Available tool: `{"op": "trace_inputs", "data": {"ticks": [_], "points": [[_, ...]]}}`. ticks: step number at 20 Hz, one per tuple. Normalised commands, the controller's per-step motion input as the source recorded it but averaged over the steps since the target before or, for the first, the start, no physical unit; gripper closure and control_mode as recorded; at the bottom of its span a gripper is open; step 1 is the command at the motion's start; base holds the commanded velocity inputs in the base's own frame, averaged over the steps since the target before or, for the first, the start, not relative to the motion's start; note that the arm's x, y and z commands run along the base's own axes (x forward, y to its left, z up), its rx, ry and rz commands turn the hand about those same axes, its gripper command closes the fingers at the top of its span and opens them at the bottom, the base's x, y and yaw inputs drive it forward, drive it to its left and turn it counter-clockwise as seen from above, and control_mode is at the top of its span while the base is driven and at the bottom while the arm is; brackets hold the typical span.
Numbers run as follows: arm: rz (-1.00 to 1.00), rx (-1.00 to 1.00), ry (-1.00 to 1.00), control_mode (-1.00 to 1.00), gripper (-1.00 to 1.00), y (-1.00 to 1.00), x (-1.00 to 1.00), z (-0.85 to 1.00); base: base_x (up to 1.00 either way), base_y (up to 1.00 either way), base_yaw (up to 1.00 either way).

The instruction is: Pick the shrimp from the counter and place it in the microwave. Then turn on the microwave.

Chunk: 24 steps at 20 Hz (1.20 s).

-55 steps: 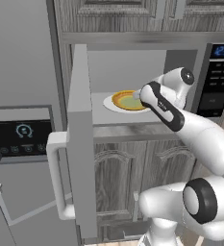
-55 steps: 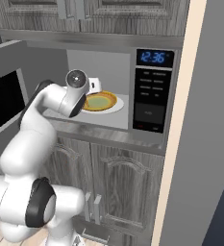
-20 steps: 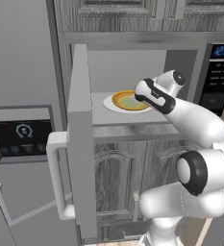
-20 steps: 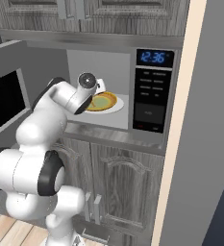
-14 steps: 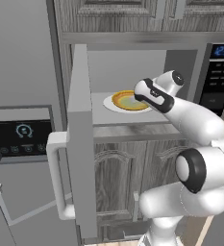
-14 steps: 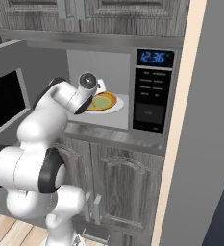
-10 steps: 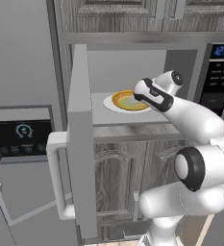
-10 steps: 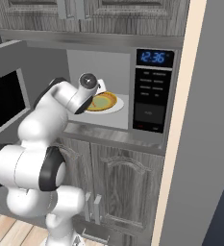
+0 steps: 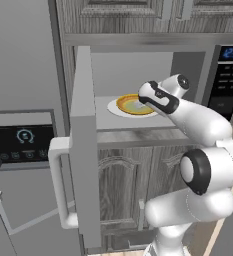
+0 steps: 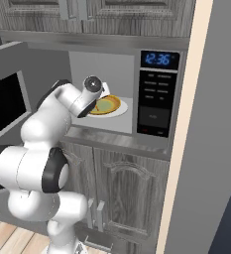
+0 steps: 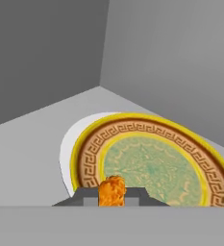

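Gripper [image 11: 112,198] clamped on the shrimp [image 11: 112,190] inside the microwave [image 10: 159,94], over the plate [image 11: 152,161] — next, let go.

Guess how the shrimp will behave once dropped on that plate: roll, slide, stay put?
The shrimp is tiny and lumpy, pinched between the tool's tips, so it is probably very light. Its curved, uneven shape looks unlikely to roll far. The plate inside the microwave has a raised rim, which would likely stop any slide, though its glossy centre might be slick.
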Motion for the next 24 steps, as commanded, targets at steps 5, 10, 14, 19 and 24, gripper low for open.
{"op": "trace_inputs", "data": {"ticks": [5, 10, 14, 19, 24], "points": [[0.02, -0.01, 0.00, -1.00, 1.00, 0.00, 0.07, -0.10, 0.00, 0.00, 0.00], [0.01, -0.02, 0.00, -1.00, 1.00, 0.01, 0.08, -0.11, 0.00, 0.00, 0.00], [0.01, -0.03, 0.00, -1.00, 1.00, 0.02, 0.08, -0.11, 0.00, 0.00, 0.00], [0.00, -0.02, 0.00, -1.00, 1.00, 0.02, 0.12, -0.08, 0.00, 0.00, 0.00], [0.00, -0.01, 0.00, -1.00, 1.00, 0.01, 0.16, -0.06, 0.00, 0.00, 0.00]]}}
